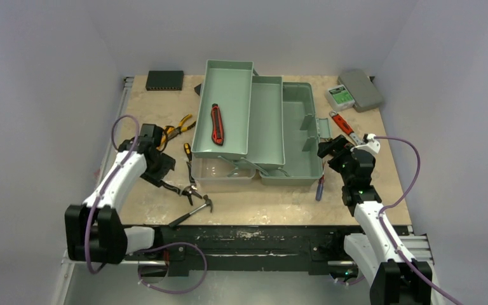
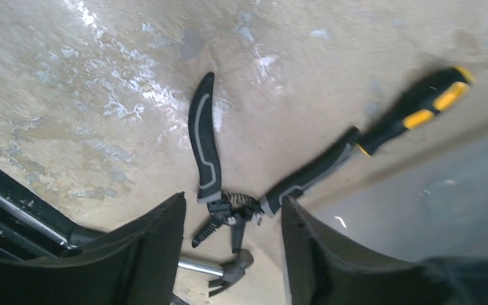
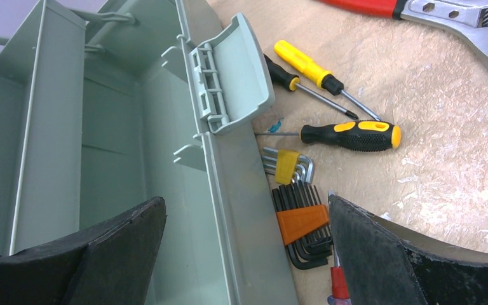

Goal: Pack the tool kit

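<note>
Overhead, the toolbox [image 1: 292,146] sits open on the counter [image 1: 267,206]. Its two trays are folded out leftward so every bin is reachable. One red knife [image 1: 216,124] lies in the far-left tray. Left of the toolbox lie orange-handled pliers [image 1: 179,126], grey-handled pliers [image 1: 190,190], one hammer [image 1: 194,211] and one black-and-yellow screwdriver [image 1: 188,151].

From the left wrist, the left fingers [image 2: 146,254] are spread and empty, poised over the grey-handled pliers, probably lining up a grab.

From the right wrist, the right fingers [image 3: 406,254] are likewise spread and hold nothing, over the toolbox's right wall. Right of the toolbox lie four screwdrivers [image 3: 349,135], two hex-key sets [image 3: 302,222] and one red wrench [image 3: 457,13].
</note>
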Robot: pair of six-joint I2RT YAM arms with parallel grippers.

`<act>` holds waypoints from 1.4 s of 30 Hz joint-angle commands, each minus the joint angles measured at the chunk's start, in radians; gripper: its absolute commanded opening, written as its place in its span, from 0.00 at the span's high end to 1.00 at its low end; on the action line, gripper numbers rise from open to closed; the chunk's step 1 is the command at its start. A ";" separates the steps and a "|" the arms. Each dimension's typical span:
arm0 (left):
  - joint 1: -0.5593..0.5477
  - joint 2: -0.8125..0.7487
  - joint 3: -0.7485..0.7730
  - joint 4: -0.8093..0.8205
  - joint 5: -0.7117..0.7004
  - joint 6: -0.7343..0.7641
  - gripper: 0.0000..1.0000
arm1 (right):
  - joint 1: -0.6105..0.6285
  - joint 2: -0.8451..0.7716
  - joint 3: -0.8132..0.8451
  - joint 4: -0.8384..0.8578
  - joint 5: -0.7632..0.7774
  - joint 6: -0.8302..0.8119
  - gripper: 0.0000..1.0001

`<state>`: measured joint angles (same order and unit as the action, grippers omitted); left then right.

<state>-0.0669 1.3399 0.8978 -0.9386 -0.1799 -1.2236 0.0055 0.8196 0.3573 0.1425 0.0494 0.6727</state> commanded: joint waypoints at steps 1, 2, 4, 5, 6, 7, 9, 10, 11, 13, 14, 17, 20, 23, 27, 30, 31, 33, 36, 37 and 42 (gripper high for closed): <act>-0.013 -0.183 -0.057 -0.025 -0.017 0.024 0.40 | -0.003 -0.002 0.026 0.029 -0.014 -0.002 0.01; -0.014 -0.202 -0.063 -0.030 0.010 0.020 0.39 | -0.003 -0.002 0.026 0.029 -0.014 -0.003 0.01; -0.039 -0.221 -0.068 -0.057 0.051 -0.013 0.40 | -0.002 -0.002 0.026 0.029 -0.016 -0.003 0.01; -0.070 -0.225 -0.067 -0.071 0.054 -0.041 0.40 | -0.002 -0.003 0.026 0.029 -0.016 -0.004 0.01; -0.101 -0.227 -0.069 -0.079 0.052 -0.068 0.40 | -0.002 -0.003 0.026 0.029 -0.016 -0.004 0.01; -0.136 -0.227 -0.074 -0.082 0.051 -0.099 0.39 | -0.002 -0.005 0.026 0.029 -0.016 -0.003 0.01; -0.192 -0.220 -0.101 -0.057 0.061 -0.164 0.37 | -0.002 -0.007 0.026 0.028 -0.016 -0.003 0.01; -0.207 -0.213 -0.122 -0.034 0.074 -0.195 0.37 | -0.002 -0.008 0.025 0.029 -0.017 -0.004 0.01; -0.219 -0.205 -0.148 -0.006 0.097 -0.224 0.37 | -0.002 -0.009 0.024 0.029 -0.018 -0.004 0.01; -0.234 -0.179 -0.196 0.054 0.137 -0.277 0.37 | -0.002 -0.008 0.021 0.032 -0.019 -0.004 0.01; -0.244 -0.167 -0.216 0.092 0.150 -0.296 0.37 | -0.002 -0.007 0.021 0.034 -0.020 -0.004 0.01; -0.290 -0.145 -0.260 0.188 0.155 -0.363 0.35 | -0.003 -0.002 0.022 0.037 -0.024 -0.005 0.01; -0.320 -0.122 -0.263 0.209 0.128 -0.408 0.29 | -0.002 0.001 0.022 0.040 -0.029 -0.003 0.01; -0.326 -0.060 -0.246 0.210 0.113 -0.407 0.27 | -0.002 0.001 0.022 0.043 -0.035 -0.001 0.01; -0.344 0.036 -0.240 0.217 0.106 -0.450 0.30 | -0.002 0.004 0.019 0.046 -0.037 0.000 0.01; -0.373 0.073 -0.252 0.218 0.092 -0.497 0.33 | -0.002 0.008 0.018 0.049 -0.038 0.002 0.01; -0.382 0.075 -0.259 0.218 0.085 -0.514 0.34 | -0.002 0.009 0.018 0.050 -0.040 0.002 0.01; -0.391 0.070 -0.272 0.218 0.069 -0.538 0.36 | -0.002 0.013 0.018 0.051 -0.041 0.004 0.01; -0.391 0.075 -0.274 0.223 0.026 -0.552 0.45 | -0.002 0.013 0.019 0.052 -0.042 0.003 0.01; -0.391 0.084 -0.272 0.228 0.007 -0.550 0.49 | -0.002 0.013 0.019 0.052 -0.041 0.004 0.01; -0.389 0.089 -0.253 0.192 -0.049 -0.548 0.64 | -0.003 0.013 0.015 0.053 -0.043 0.004 0.01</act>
<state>-0.4522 1.3811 0.6731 -0.8394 -0.0658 -1.7199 0.0055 0.8318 0.3573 0.1513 0.0086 0.6731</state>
